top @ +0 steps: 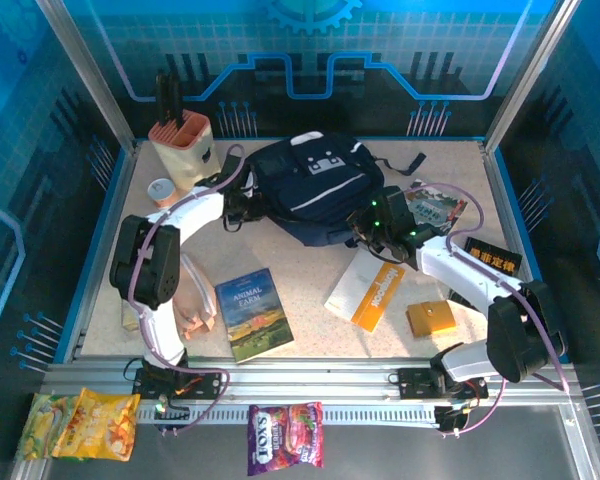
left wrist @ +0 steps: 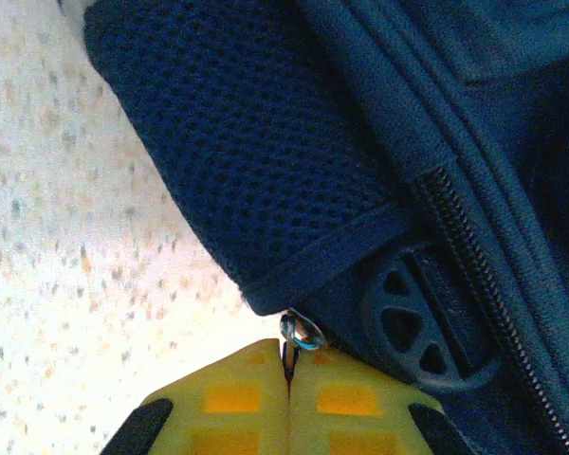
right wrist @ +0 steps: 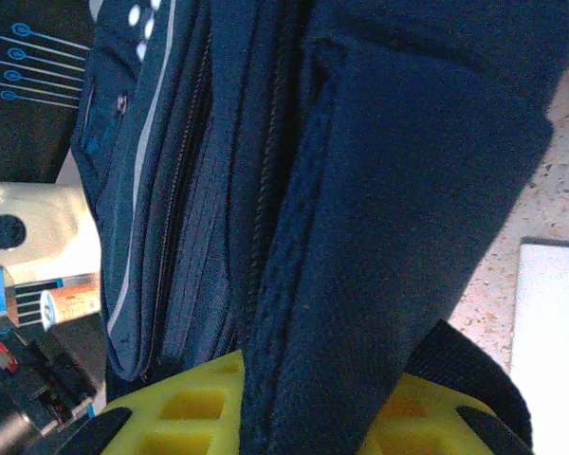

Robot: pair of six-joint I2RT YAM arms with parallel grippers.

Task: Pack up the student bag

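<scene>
L end effector point(left wrist: 289, 379) pinches student bag point(top: 315, 185) zip pull point(left wrist: 301, 332); R end effector point(right wrist: 303, 417) clamps its strap point(right wrist: 379, 218).

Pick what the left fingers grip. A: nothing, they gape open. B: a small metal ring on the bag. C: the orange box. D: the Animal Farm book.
B: the left fingers meet tip to tip on a small metal ring at the mesh edge of the student bag.

Speckled table point(top: 305, 285) is carrying the student bag point(top: 315, 185), sitting between left gripper point(top: 244, 207) and right gripper point(top: 361, 227); Animal Farm book point(top: 253, 313) is lying in front of the left one, white-orange booklet point(top: 372, 292) just in front of the right one.
</scene>
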